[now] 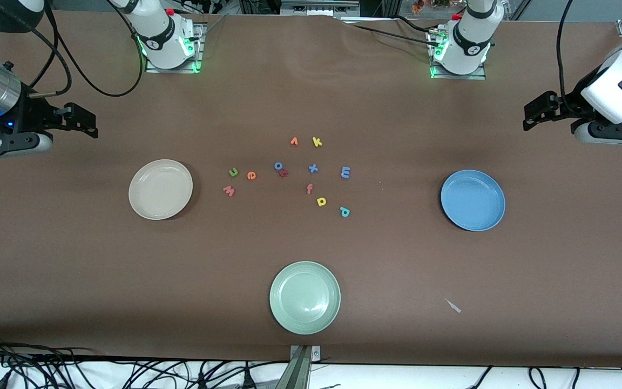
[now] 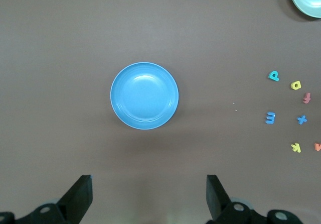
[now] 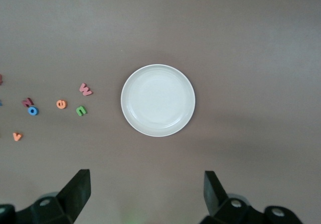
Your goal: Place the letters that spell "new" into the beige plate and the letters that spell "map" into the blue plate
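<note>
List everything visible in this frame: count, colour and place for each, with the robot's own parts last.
beige plate: 1, cream-beige, toward the right arm's end, nothing in it.
blue plate: 1, mid-blue, toward the left arm's end, nothing in it.
green plate: 1, pale green, nearest the front camera.
"new" letters: 3, green n, orange e, pink w, beside the beige plate.
"map" letters: 3, blue m, yellow a, teal p, mid-table.
other letters: 6, mid-table, including orange v, yellow k, blue x, pink-red f.
left gripper: open, over the table by the blue plate.
right gripper: open, by the beige plate.
</note>
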